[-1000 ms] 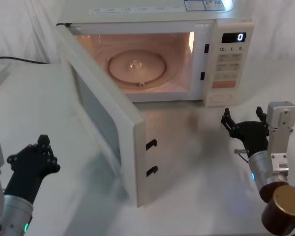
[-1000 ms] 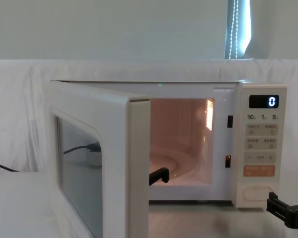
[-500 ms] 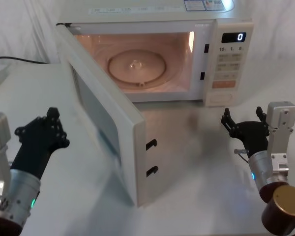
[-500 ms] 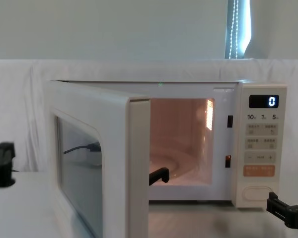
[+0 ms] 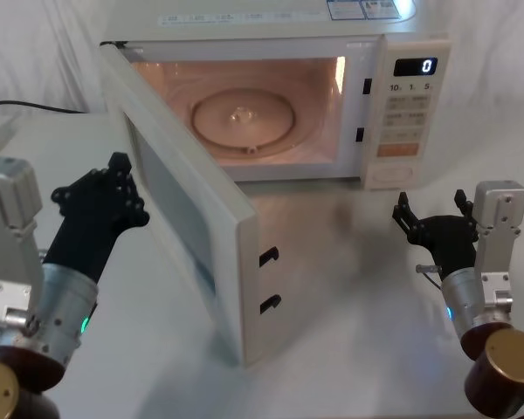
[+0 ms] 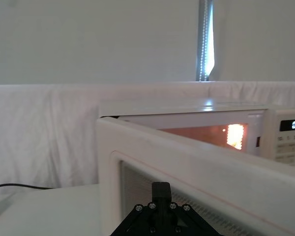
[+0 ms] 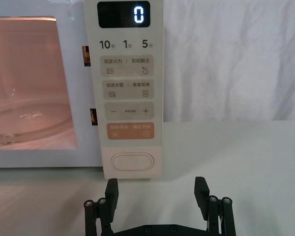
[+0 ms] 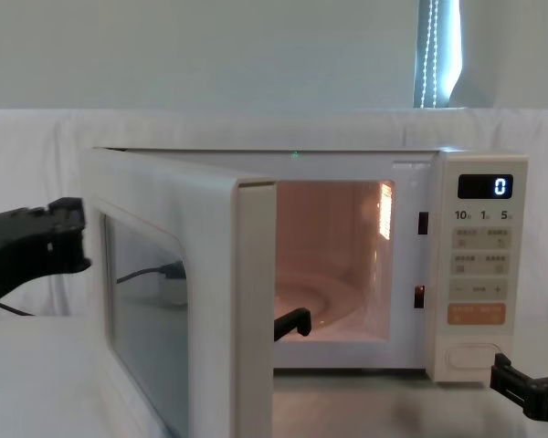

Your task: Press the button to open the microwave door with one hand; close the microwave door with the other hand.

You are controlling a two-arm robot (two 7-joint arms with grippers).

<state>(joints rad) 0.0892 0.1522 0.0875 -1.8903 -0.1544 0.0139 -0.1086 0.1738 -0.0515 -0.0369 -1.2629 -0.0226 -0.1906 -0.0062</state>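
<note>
Raised my black left end effector up beside the wide cream microwave door, which stands swung open; can't tell its opening. Right end effector open, empty, low before the cream oval button.

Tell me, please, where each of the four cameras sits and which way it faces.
Head: high, looking down at the open microwave door; shows left gripper and right gripper.
Chest: low, facing the door edge-on; both grippers at the edges.
Left wrist: behind the left gripper, facing the door's outer face.
Right wrist: behind the open right gripper, facing the button.
Shared: all see the lit cavity.
</note>
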